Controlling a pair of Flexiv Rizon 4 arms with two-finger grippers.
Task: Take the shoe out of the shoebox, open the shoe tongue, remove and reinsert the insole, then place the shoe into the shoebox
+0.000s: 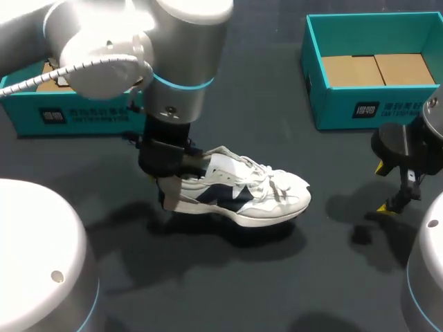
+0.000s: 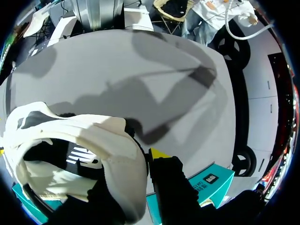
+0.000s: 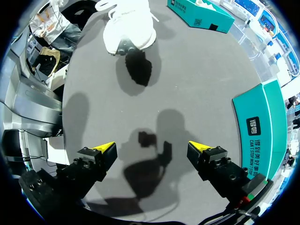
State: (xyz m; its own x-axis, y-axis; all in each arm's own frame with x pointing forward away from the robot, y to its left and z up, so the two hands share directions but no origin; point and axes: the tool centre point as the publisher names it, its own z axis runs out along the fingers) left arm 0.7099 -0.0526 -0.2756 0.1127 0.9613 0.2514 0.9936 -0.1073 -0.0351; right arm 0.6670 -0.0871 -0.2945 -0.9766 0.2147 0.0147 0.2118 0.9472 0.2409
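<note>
1. Now the white and navy laced fabric shoe point(image 1: 252, 194) is out of its box at the middle of the dark grey surface point(image 1: 228, 283), its heel point(image 1: 172, 190) gripped by our left hand.
2. Our right hand point(image 3: 152, 147) hovers open, well apart from the shoe, holding nothing.
3. We judge opening the tongue is next: the right hand must reach the laces while the left steadies the heel.
4. We count one shoe and two teal cardboard boxes: the left shoebox point(image 1: 76, 114) and the right shoebox point(image 1: 346, 104).

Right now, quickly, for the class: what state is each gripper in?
Left gripper: closed on the shoe, at its heel.
Right gripper: open, holding nothing.
</note>
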